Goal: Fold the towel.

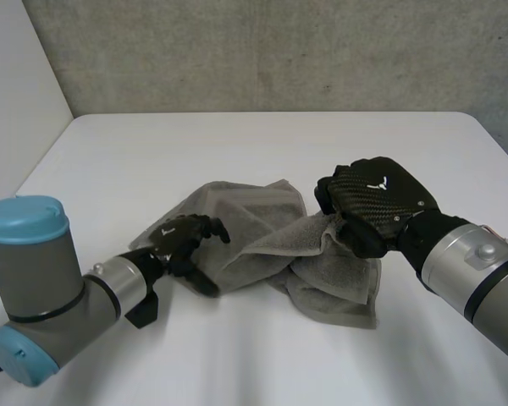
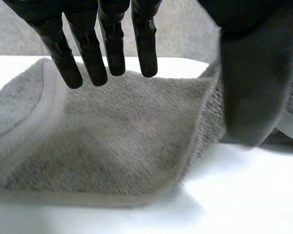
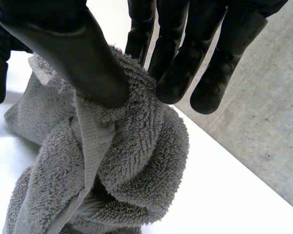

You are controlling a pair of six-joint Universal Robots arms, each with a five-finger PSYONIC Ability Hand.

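Surface: white table [image 1: 237,144], matte, far corners rounded. Grey concrete wall [image 1: 279,51] behind it, plain white panel [image 1: 17,85] on my left side.

Towel [image 1: 254,228]: grey terry with a flat woven hem band, lying crumpled mid-table between my 2 hands, several layers bunched.

Right hand [image 1: 377,199]: closed on the towel. Right thumb [image 3: 83,63] and right fingers [image 3: 178,73] pinch a gathered ridge of cloth near the hem, on the towel's right part. The cloth hangs from the pinch in a thick twisted fold.

Left hand [image 1: 182,241]: at the towel's left near edge, holding nothing. Left fingers [image 2: 90,58] are nearly straight, tips just over a flat flap. Left thumb [image 2: 251,83] stands apart beside that flap's hemmed edge. Can't tell whether the tips touch the cloth.

Markings: small white emblem [image 1: 378,181] on the back of my right hand, a V-like shape, too small to read as text.

Hard to see: from the head view my right hand's back covers the pinch. Which corner or edge I hold is unclear in the bunching. My right forearm is cut off at the frame edge.
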